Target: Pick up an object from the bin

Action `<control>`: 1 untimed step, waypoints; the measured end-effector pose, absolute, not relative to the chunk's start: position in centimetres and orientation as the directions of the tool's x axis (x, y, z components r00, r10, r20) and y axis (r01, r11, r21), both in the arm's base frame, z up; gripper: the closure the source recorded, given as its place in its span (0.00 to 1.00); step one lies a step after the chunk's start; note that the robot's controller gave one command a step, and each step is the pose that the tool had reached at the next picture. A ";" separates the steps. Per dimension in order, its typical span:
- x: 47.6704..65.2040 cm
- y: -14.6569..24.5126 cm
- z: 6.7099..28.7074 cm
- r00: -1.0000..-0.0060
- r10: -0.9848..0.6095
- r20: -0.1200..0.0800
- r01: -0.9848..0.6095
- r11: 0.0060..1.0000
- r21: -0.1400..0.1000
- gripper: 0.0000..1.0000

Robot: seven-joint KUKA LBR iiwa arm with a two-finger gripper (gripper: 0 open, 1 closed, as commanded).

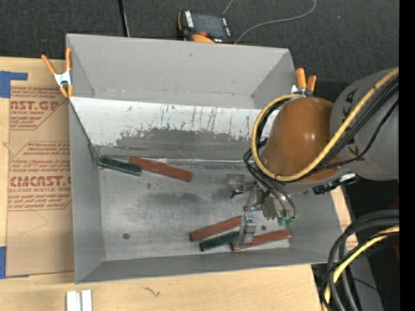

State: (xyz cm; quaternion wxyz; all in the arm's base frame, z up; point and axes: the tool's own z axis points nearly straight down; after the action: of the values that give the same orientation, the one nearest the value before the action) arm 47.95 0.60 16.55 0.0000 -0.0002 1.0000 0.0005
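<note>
Claw (pixel 248 229) is down in the bin (pixel 162 63), toward its lower right, under my orange wrist cover (pixel 301 138). Released or clenched: cannot tell.

It sits over a small cluster on the bin floor:
- a red-brown stick (pixel 214 229) runs out to the claw's left
- a dark green stick (pixel 217 241) lies just beside that one
- a second red-brown stick (pixel 271 237) lies to the right

Contact with any of them is unclear.

Well apart, near the back left wall, lies a green-and-red pair (pixel 146 166), end to end.
</note>
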 end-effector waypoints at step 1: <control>49.1 1.1 6.6 -1.000 -0.013 0.007 -0.013 1.000 0.001 0.00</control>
State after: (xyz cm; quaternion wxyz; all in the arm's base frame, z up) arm 49.09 1.11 6.58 -0.0036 -0.0066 1.0000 0.0004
